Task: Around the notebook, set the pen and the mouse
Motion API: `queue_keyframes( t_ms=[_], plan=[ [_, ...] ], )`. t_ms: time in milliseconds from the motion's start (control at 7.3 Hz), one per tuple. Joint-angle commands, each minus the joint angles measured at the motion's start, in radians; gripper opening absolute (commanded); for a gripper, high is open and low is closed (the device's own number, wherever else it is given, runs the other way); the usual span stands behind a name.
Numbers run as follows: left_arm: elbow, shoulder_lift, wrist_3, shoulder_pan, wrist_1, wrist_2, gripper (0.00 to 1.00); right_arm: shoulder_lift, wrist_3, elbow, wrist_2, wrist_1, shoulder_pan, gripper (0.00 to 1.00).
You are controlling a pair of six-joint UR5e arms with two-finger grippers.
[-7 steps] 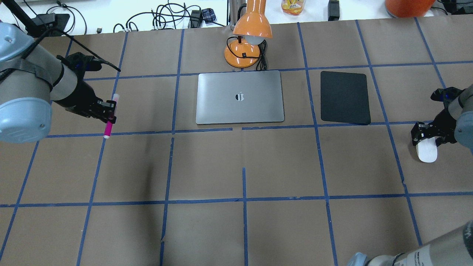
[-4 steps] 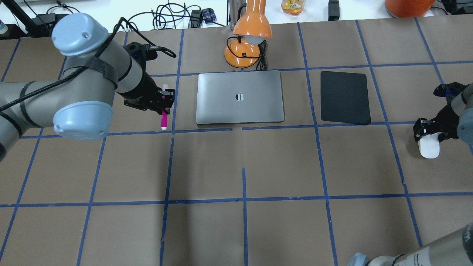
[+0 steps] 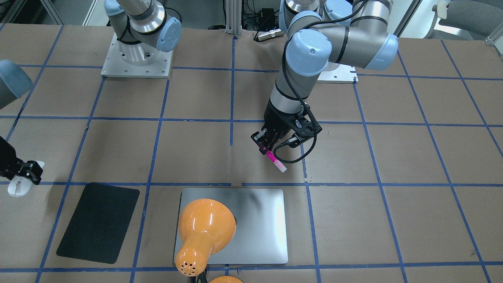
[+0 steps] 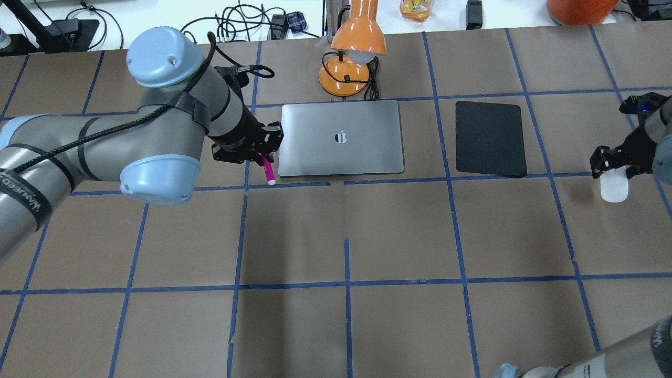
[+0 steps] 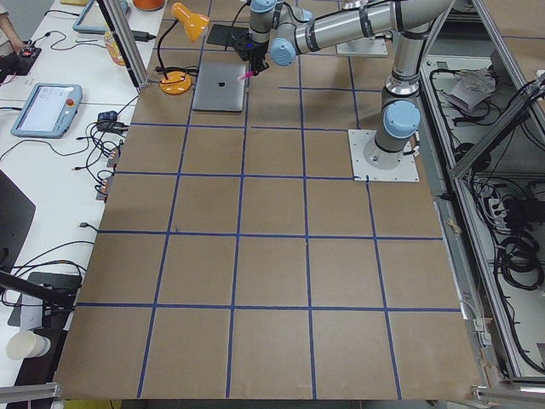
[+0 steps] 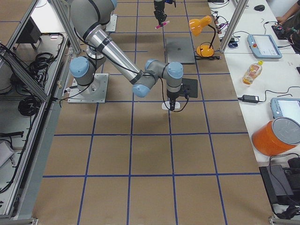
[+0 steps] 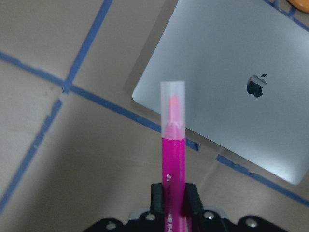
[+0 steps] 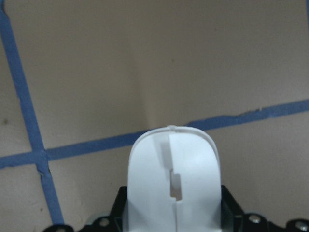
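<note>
I am holding the pen [image 4: 268, 171] clamped in the left gripper [image 4: 261, 155], just beside the notebook's [image 4: 325, 155] left edge. The right gripper [image 4: 612, 164] is gripping the mouse [image 4: 613, 189], well apart from the notebook.

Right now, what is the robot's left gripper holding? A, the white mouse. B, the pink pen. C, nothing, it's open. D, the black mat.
B: the left gripper is shut on the pen, whose magenta barrel sticks out of its grip near the notebook. The mouse is in the right gripper.
</note>
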Motion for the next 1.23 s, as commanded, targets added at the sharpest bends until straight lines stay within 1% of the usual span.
queue_keyframes(
  t_ms=[0,137,274,411,548,685,959,1096],
  plan=[
    [-0.005,-0.092,-0.554,-0.102,0.032,-0.022,0.00,0.053,0.105,-0.065,0.025,-0.004,0.090,0.46],
    [-0.016,-0.132,-0.647,-0.115,-0.020,-0.048,0.00,0.096,0.163,-0.129,0.023,-0.001,0.144,0.49],
    [-0.019,-0.165,-0.710,-0.119,-0.032,-0.111,0.00,0.140,0.210,-0.189,0.022,-0.001,0.196,0.49],
    [-0.013,-0.174,-0.799,-0.126,-0.028,-0.120,0.00,0.188,0.269,-0.241,0.023,-0.001,0.242,0.49],
    [-0.001,-0.182,-0.820,-0.127,-0.023,-0.148,0.00,0.223,0.335,-0.287,0.023,-0.003,0.288,0.49],
    [0.013,-0.198,-0.806,-0.127,-0.020,-0.150,0.00,0.254,0.401,-0.309,0.022,-0.004,0.326,0.48],
    [0.063,-0.252,-0.806,-0.124,-0.013,-0.140,0.01,0.259,0.422,-0.294,0.007,0.008,0.331,0.49],
    [0.067,-0.274,-0.804,-0.124,-0.013,-0.119,0.09,0.253,0.422,-0.274,0.005,0.029,0.331,0.50]
  ],
)
